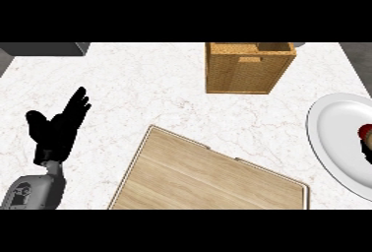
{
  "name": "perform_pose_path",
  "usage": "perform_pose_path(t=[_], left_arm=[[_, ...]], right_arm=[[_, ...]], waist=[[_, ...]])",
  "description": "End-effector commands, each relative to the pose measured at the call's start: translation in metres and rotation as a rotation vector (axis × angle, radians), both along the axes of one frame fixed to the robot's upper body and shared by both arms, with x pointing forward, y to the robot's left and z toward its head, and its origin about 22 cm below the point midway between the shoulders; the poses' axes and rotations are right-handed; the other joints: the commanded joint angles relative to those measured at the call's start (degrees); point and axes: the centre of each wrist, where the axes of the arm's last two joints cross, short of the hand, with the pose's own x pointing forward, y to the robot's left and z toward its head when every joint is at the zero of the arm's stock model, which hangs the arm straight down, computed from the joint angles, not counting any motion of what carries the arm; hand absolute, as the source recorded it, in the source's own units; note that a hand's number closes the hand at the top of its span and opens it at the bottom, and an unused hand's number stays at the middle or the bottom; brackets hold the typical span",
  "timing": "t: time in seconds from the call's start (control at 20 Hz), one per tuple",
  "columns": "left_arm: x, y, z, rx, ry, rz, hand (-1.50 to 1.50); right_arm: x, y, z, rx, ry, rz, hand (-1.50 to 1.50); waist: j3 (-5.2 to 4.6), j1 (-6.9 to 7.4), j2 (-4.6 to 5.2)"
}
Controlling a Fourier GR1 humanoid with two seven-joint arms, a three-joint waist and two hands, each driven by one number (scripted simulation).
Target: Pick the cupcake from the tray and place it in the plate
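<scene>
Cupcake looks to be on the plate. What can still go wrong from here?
1. The red-topped brown cupcake sits on the round white plate at the view's right edge, mostly cut off, so whether it stands upright cannot be checked.
2. A black shape just below it in the view looks like the right hand; pulling away could tip or drag the cupcake.

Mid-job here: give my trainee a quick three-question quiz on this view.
1. True or false: the wooden tray holds the cupcake.
2. Where does the left hand rest, open, fingers up? A) at the view's left B) on the tray
3. Fill in: the white plate lies to the tray's ___.
Key: 1 false, the cupcake shows over the plate, at the view's right edge; 2 A; 3 right.
</scene>
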Motion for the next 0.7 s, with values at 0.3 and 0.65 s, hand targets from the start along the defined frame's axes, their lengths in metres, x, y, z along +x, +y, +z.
perform_pose_path(t=[0.3, 0.65], left_arm=[[-0.001, -0.015, -0.003, -0.014, -0.001, -0.006, 0.00], [-0.001, -0.004, -0.010, -0.001, 0.006, -0.002, 0.00]], right_arm=[[0.015, -0.051, -0.034, 0.171, 0.100, 0.143, -1.50], [0.021, -0.052, -0.002, 0.234, -0.268, 0.317, -1.50]], waist=[[0.00, -0.01, -0.06], [0.01, -0.55, -0.16]])
